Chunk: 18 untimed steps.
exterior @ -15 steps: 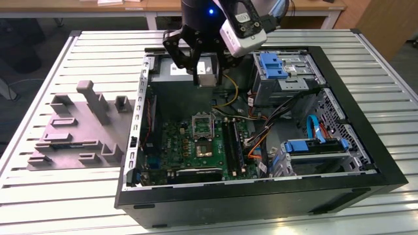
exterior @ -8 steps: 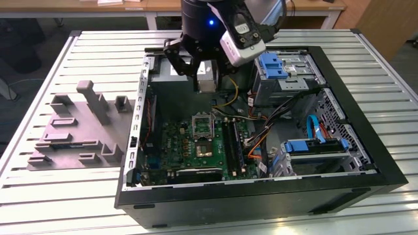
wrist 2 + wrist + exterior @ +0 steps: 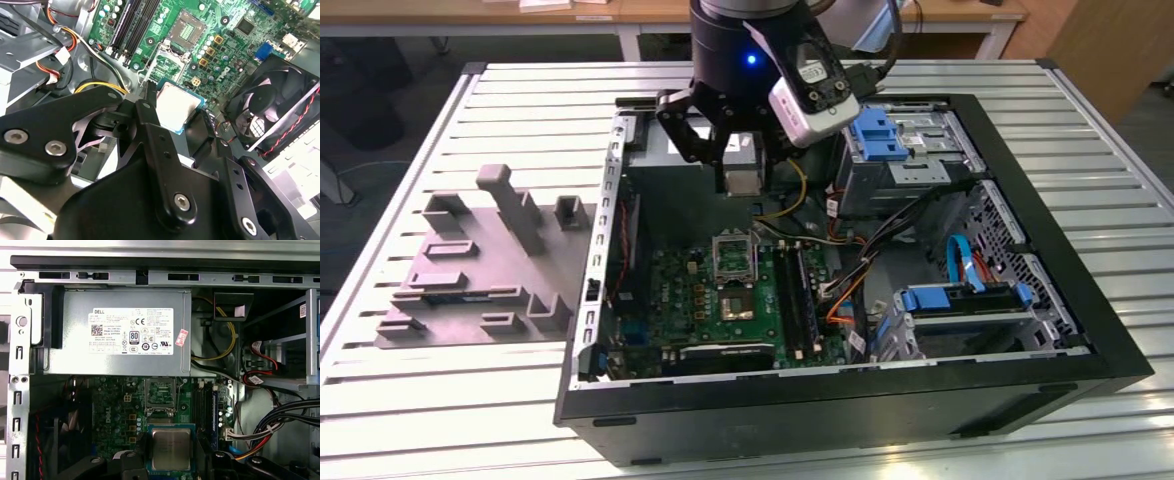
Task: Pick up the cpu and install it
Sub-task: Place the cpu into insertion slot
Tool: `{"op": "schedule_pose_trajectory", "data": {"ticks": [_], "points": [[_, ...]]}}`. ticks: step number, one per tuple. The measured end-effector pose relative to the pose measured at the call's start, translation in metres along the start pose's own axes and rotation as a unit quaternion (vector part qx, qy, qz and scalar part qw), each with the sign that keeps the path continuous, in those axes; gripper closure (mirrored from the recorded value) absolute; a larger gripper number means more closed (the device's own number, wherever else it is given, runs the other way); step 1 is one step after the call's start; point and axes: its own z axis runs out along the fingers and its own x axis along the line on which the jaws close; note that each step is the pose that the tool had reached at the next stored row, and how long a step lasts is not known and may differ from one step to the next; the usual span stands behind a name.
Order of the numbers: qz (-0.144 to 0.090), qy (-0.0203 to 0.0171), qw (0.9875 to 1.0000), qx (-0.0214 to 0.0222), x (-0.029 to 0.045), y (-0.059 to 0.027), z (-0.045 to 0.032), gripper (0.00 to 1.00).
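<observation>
Exterior view's left: the grey plastic fixture (image 3: 467,270) sits on the slatted table (image 3: 440,400), well apart from the arm. It carries no part of the work at this moment.

Centre: the open computer case (image 3: 854,405) lies on its side with the motherboard (image 3: 707,300) exposed. The gripper (image 3: 743,170) hangs inside the case opening, near the power supply (image 3: 125,332). Its fingers (image 3: 150,112) are clamped on the cpu (image 3: 743,184) by two opposite edges. In both wrist views the pale metal face of the chip shows between them, level and square to the board.

The socket (image 3: 160,392) is bare, with its contact field exposed in the second wrist view. The cpu is held clear above the board, apart from the socket and touching nothing but the fingers.

Exterior view's right: drive bays (image 3: 907,140) and cable runs (image 3: 907,225) stand clear of the gripper.

Finding: pick-up is judged complete and the grasp appears secure. Installation is not yet done: the chip is not seated and the socket is unoccupied
</observation>
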Motion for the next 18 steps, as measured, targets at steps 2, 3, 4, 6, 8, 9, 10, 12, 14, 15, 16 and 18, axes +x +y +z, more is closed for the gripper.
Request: {"op": "schedule_pose_trajectory", "data": {"ticks": [2,3,4,6,8,9,10,12,14,15,16,18], "points": [[0.000,0.0000,1.0000,0.0000,0.0000,0.0000,0.0001,0.53],[0.000,0.0000,1.0000,0.0000,0.0000,0.0000,0.0001,0.53],[0.000,0.0000,1.0000,0.0000,0.0000,0.0000,0.0001,0.53],[0.000,0.0000,1.0000,0.0000,0.0000,0.0000,0.0001,0.53],[0.000,0.0000,1.0000,0.0000,0.0000,0.0000,0.0003,0.53],[0.000,-0.0001,1.0000,-0.0002,0.0000,0.0000,0.0008,0.53],[0.000,-0.0001,1.0000,-0.0002,0.0000,0.0000,0.0014,0.53],[0.000,0.0000,1.0000,0.0000,0.0000,-0.0001,0.0030,0.53],[0.000,0.0000,1.0000,0.0000,0.0001,-0.0002,0.0061,0.53],[0.000,0.0000,1.0000,0.0000,0.0001,-0.0002,0.0079,0.53],[0.000,0.0001,1.0000,-0.0001,0.0001,-0.0004,0.0094,0.53],[0.000,0.0002,1.0000,0.0000,0.0000,-0.0012,0.0112,0.53]]}}
